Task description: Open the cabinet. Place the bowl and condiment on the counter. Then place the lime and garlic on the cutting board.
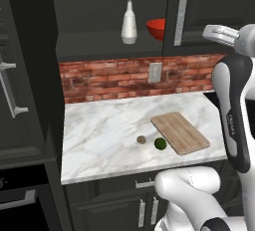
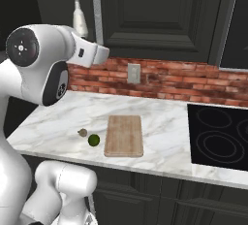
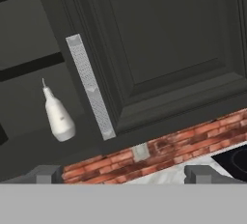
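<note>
Cabinet (image 1: 199, 6) left side open, right door shut with its silver bar handle (image 3: 90, 87) at the door's left edge. Condiment (image 1: 129, 22) upright on the cabinet shelf (image 1: 94, 43), left part; bowl (image 1: 156, 28) on the same shelf to its right, partly hidden by the door. Pincer (image 3: 123, 174) up near the cabinet, spread fully wide, nothing between the tips, holding nothing. Cutting board (image 1: 180, 132) flat on the table (image 1: 99, 140), bare. Lime (image 1: 160, 143) just left of the board's near corner, apart from it; garlic (image 1: 142, 139) just left of lime, not touching. Stovetop (image 2: 220, 136) at the right. Brick backsplash (image 2: 160, 81) with outlet (image 2: 133, 73) behind.
</note>
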Motion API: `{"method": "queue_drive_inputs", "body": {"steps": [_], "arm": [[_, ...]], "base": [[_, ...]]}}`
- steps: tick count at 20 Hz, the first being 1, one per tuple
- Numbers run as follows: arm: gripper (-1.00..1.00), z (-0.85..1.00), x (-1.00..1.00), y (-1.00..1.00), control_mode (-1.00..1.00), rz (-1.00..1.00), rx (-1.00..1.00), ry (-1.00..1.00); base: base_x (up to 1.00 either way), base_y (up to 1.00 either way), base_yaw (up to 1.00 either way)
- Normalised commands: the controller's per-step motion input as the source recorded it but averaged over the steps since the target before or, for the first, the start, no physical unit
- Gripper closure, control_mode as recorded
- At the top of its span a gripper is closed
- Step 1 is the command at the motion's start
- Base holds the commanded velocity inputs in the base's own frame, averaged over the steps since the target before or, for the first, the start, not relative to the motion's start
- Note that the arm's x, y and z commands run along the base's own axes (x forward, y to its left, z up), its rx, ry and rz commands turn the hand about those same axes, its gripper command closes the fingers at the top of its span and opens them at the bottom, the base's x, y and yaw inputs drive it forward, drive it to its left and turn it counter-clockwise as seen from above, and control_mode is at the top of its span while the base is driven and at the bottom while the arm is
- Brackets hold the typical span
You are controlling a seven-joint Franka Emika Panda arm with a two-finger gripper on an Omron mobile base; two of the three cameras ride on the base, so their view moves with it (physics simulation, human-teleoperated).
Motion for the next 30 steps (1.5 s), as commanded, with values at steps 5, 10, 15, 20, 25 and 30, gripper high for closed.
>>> {"method": "queue_drive_inputs", "body": {"steps": [5,10,15,20,25,30], "arm": [[-1.00,0.02,0.17,0.11,-1.00,0.00,0.00,0.00],[-1.00,0.01,0.17,0.25,-1.00,0.01,0.00,0.07],[-1.00,0.00,0.21,0.15,-1.00,0.01,0.00,0.06],[-1.00,0.01,0.31,0.00,-1.00,0.01,0.00,0.06],[-1.00,0.01,0.37,0.00,-1.00,0.04,0.00,0.07],[-1.00,0.00,0.36,0.00,-1.00,0.04,0.00,0.09]], "base": [[0.00,0.00,0.00],[0.00,0.00,0.00],[0.00,0.00,0.00],[0.00,0.00,0.00],[0.00,0.00,0.00],[0.00,0.00,0.00]]}}
